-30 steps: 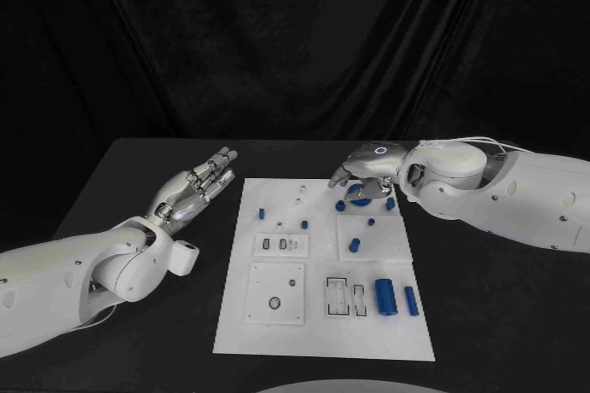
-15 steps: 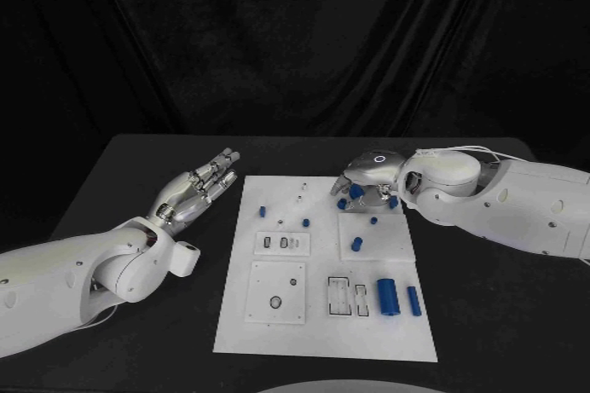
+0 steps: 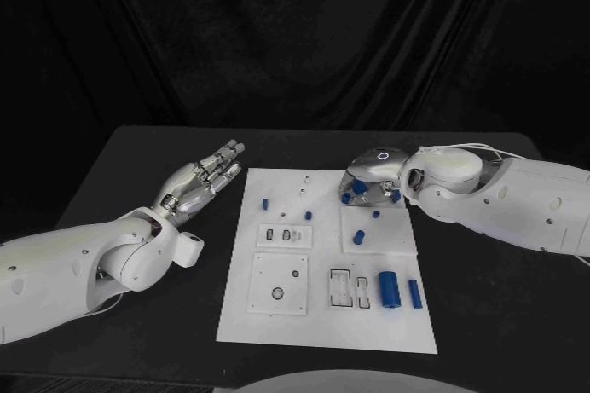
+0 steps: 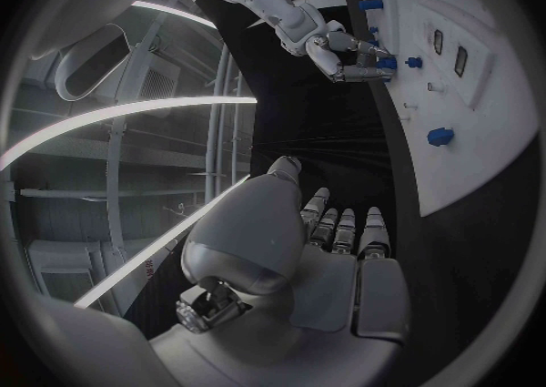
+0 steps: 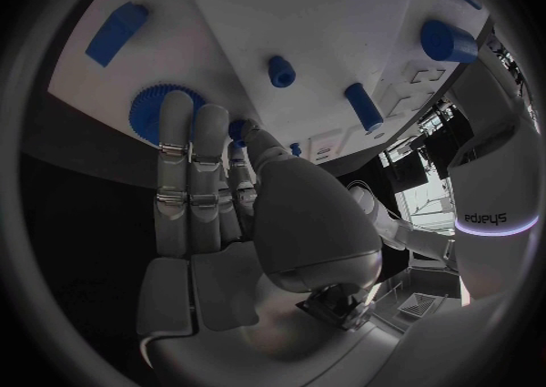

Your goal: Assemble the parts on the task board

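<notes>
Since 1 second ago the right hand (image 3: 367,182) has swung in over the far right part of the task board (image 3: 326,325) and lowered until its fingers (image 5: 194,146) reach the blue gear (image 5: 154,109). The right wrist view shows the fingertips lying on the gear's toothed rim, with the thumb curled in beside a small blue peg just next to it; whether anything is actually pinched, I cannot tell. The left hand (image 3: 200,182) rests off the board's left edge above the bench (image 3: 135,163), fingers stretched out together and holding nothing.

On the board, 2 short blue pegs stand near the far left, another small peg (image 3: 359,236) stands on the right panel, and 2 blue cylinders (image 3: 389,289) lie side by side near the front right, beside empty rectangular slots.

My reading is that the step in hand is taking up or seating the gear at the far right. Next, the right hand would need a firm hold on the gear's rim, kept level, without knocking the neighbouring peg.
</notes>
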Controlling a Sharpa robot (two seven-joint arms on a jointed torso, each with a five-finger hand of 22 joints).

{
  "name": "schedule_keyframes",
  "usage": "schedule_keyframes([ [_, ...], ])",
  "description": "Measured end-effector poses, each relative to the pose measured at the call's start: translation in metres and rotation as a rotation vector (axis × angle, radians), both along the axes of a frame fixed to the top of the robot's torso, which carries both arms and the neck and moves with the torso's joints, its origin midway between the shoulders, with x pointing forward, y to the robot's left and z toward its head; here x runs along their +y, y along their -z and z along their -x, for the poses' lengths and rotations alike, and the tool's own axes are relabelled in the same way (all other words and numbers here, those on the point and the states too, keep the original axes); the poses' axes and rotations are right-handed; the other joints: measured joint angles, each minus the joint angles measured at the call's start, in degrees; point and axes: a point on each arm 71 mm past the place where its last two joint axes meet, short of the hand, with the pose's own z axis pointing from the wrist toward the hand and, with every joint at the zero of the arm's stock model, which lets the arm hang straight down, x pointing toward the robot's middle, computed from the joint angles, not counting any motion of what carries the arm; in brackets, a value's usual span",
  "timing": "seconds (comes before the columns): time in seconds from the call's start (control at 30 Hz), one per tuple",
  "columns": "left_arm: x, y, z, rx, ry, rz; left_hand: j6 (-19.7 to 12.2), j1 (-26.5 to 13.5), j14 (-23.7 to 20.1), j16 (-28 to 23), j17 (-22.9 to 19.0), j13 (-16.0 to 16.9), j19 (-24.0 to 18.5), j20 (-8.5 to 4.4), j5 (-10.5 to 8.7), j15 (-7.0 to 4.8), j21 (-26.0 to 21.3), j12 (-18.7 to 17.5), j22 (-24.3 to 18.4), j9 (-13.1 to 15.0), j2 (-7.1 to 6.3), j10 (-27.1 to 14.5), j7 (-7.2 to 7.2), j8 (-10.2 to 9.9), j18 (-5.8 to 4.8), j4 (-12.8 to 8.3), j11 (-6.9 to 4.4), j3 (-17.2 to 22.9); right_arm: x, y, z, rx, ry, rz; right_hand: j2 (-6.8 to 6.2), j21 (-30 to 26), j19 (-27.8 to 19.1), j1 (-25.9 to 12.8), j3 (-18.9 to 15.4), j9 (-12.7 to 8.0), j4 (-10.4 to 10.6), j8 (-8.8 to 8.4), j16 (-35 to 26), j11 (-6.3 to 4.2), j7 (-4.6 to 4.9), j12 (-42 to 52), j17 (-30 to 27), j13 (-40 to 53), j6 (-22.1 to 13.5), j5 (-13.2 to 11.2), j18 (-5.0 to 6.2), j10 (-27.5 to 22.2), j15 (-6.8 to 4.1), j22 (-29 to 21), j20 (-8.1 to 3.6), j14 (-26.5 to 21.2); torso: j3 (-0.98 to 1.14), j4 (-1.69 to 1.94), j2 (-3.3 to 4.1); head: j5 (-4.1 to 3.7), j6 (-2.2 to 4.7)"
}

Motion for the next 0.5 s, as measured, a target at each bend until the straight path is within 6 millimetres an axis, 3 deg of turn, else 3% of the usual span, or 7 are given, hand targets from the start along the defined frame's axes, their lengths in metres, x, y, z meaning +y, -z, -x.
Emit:
schedule_keyframes([
  [0.3,-0.0016,0.0011,-0.0022,0.002,0.010,0.002,0.21,0.23,0.00,0.00,0.02,0.01,-0.11,1.12,0.00,0.42,0.00,0.00,0.00,0.09,0.23,-0.22,0.21,0.23,0.00,-0.40,0.21,0.71,0.0000,0.0036,0.0000,0.000,-0.011,-0.007,0.00,1.89,-0.20,0.00,1.13,0.39,0.33,0.22,1.73,-0.34,0.65,0.63,1.78,0.10,1.81,0.00,0.00,2.36,0.00,2.45,-0.20,0.00,-0.01,0.07,-0.09,-0.23,-0.55],
  [0.37,-0.0015,0.0013,-0.0026,0.003,0.011,0.002,0.42,0.45,0.00,0.00,0.02,0.01,-0.12,1.12,0.00,0.42,0.00,0.00,0.00,0.14,0.01,-0.03,0.01,0.23,0.93,-0.32,0.39,1.11,0.0001,0.0041,0.0000,0.000,-0.013,-0.008,0.00,2.27,-0.20,0.00,1.29,0.42,0.33,0.22,2.09,-0.33,0.83,0.63,2.08,0.09,1.98,0.00,0.00,2.77,0.00,2.95,-0.20,0.00,-0.01,0.07,-0.14,-0.25,-0.69],
  [0.5,-0.0018,0.0016,-0.0033,0.004,0.014,0.002,0.63,0.67,0.00,0.00,0.02,0.02,-0.11,1.53,0.00,0.83,0.00,0.00,0.01,0.14,0.23,-0.01,0.21,0.23,0.92,-0.48,0.41,1.27,0.0007,0.0051,0.0003,0.001,-0.017,-0.011,0.00,2.50,-0.20,0.00,2.00,0.45,0.26,0.22,2.20,-0.45,0.92,0.63,2.27,0.09,2.49,0.00,0.00,3.33,0.00,3.36,-0.20,0.00,-0.01,0.04,-0.25,-0.21,-0.90],
])
